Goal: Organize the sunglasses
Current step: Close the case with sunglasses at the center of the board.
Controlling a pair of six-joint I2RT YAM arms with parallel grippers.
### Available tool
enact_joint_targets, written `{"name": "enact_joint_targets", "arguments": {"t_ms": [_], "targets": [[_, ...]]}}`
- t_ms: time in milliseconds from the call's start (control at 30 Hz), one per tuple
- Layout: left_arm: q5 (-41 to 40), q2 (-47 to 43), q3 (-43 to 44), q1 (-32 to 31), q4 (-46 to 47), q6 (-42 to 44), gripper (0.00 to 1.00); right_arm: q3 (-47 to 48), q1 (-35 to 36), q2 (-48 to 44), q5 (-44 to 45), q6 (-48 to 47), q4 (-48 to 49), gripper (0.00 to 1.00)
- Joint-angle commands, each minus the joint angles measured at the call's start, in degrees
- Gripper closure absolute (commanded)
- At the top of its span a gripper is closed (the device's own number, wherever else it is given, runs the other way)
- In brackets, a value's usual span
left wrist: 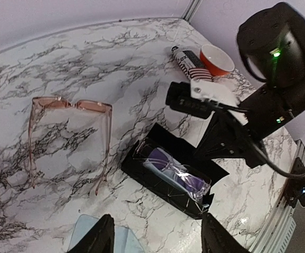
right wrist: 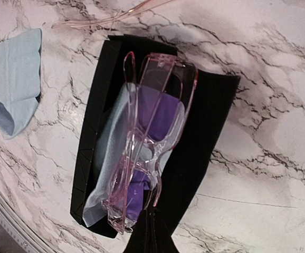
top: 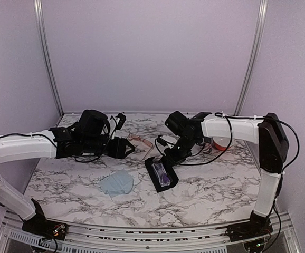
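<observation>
The black case point(top: 161, 174) lies open on the marble table point(top: 210, 190). Inside it rest the pale-lilac sunglasses point(right wrist: 152, 137), folded on a light cloth lining over purple. The right gripper point(right wrist: 147, 238) hangs over the case's near end, just beside the tip of that folded frame, with its claw pressed together; whether it touches the frame I cannot tell. The pinkish-brown sunglasses point(left wrist: 70, 132) lie unfolded on the table, left of the case and beyond it. The left gripper point(left wrist: 158, 234) hovers on the case's left side with its fingers spread and nothing between them. A blue cloth point(top: 117, 183) sits left of the case, and a striped case point(left wrist: 192, 62) and a red bowl point(left wrist: 217, 59) sit just beside each other, beyond it to the right.
</observation>
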Motion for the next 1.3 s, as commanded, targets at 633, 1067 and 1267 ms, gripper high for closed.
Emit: {"name": "enact_joint_targets", "arguments": {"t_ms": [633, 1067, 1267], "targets": [[6.6, 24.7, 4.9, -3.3, 5.5, -11.1, 0.66, -2.3, 3.1, 2.7, 7.6, 1.8, 8.2, 1.00], [9.5, 30.9, 7.1, -3.5, 8.8, -12.1, 0.68, -2.5, 5.0, 5.5, 5.0, 3.4, 10.4, 1.00], [10.1, 32.5, 7.2, -3.5, 9.8, -12.1, 0.68, -1.7, 5.0, 6.7, 4.3, 3.6, 10.9, 1.00]]}}
